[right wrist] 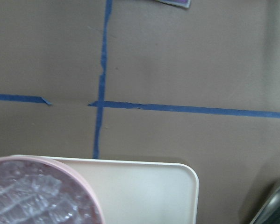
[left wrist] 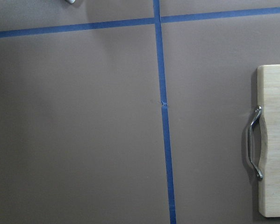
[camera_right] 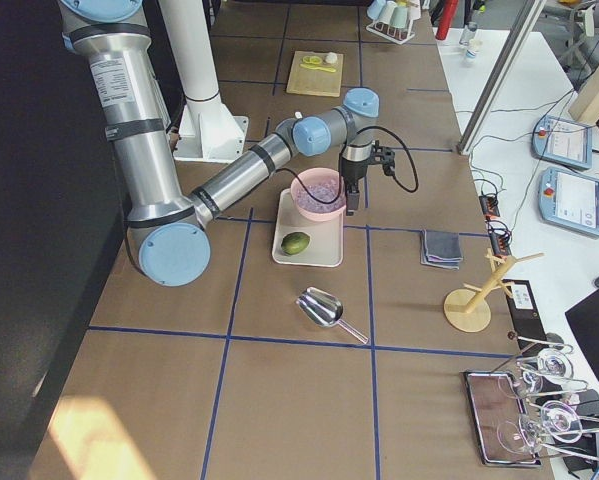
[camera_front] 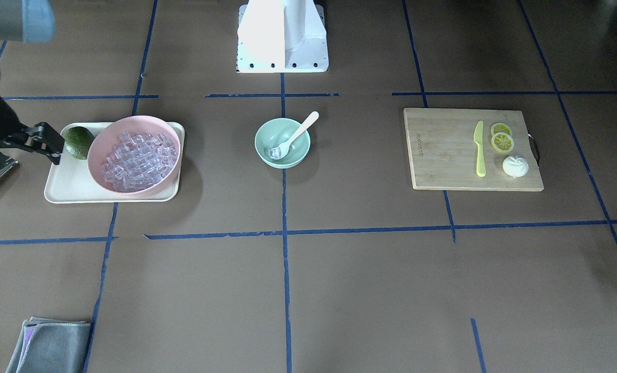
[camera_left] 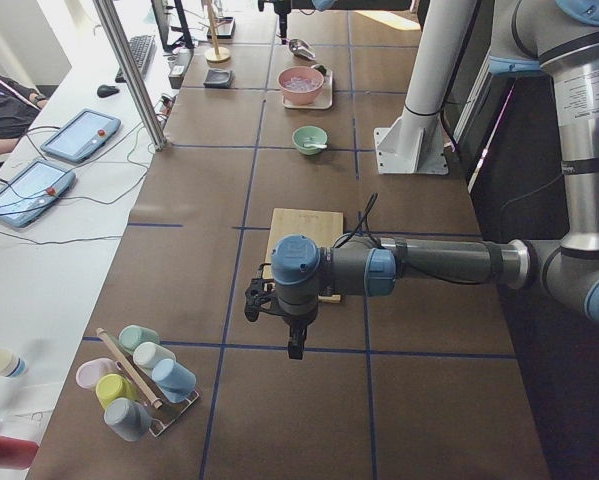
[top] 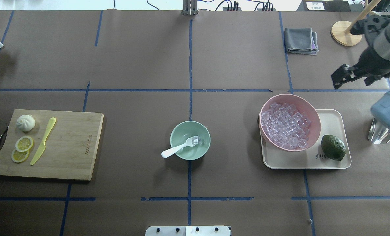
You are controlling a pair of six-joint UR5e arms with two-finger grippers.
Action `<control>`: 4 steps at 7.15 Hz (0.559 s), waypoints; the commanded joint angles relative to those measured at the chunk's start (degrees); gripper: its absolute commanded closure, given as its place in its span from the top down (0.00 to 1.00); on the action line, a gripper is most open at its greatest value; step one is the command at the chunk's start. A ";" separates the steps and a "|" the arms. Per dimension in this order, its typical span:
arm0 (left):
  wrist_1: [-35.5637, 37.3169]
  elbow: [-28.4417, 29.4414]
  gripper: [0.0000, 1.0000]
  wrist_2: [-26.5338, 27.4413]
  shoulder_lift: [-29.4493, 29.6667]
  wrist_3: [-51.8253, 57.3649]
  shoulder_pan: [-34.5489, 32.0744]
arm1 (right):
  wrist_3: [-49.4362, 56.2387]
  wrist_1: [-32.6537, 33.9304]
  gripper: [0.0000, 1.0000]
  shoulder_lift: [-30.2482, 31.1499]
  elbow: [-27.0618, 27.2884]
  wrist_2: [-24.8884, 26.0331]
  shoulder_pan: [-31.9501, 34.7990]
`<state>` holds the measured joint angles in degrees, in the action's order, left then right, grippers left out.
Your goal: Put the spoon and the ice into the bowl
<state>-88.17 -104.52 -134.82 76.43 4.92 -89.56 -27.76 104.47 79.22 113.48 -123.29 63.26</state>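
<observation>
At the centre of the counter (top: 136, 65), the bowl (top: 181, 131) stands on a blue tape line; the spoon (top: 176, 150) lies in it, scoop on the bowl's floor, handle leaning out over the rim toward the robot and its left; the ice (top: 196, 140), a few clear cubes, rests on and against the scoop inside the bowl. To the robot's right, a pink bowl (top: 312, 111) heaped with more cubes sits on a cream tray (top: 332, 118), a dark green fruit (top: 333, 147) beside it on the same tray. The right end effector (top: 335, 84) hangs above the counter just past the tray's far edge, apart from the pink bowl; its jaws are wide open. To the robot's left, a cutting board (top: 77, 147) carries a yellow-green knife (top: 43, 141), lemon slices (top: 24, 143) and a white bun (top: 25, 123). The left end effector (camera_left: 295, 348) points down over bare counter beyond the board's handle end; it is wide open.
</observation>
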 commanded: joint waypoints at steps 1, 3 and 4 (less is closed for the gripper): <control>-0.07 -0.77 1.00 -0.09 -1.02 0.00 0.00 | 17.83 0.03 1.00 9.07 0.69 -4.74 9.56; -0.16 -0.95 1.00 -0.09 -1.55 0.00 0.00 | 30.16 0.03 1.00 16.11 0.43 -5.82 15.73; -0.16 -1.04 1.00 0.00 -2.16 0.00 0.00 | 35.27 0.03 1.00 19.19 -0.01 -5.99 18.54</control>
<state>-88.30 -105.45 -134.89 74.81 4.92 -89.56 0.78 104.50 94.47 113.85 -128.91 78.27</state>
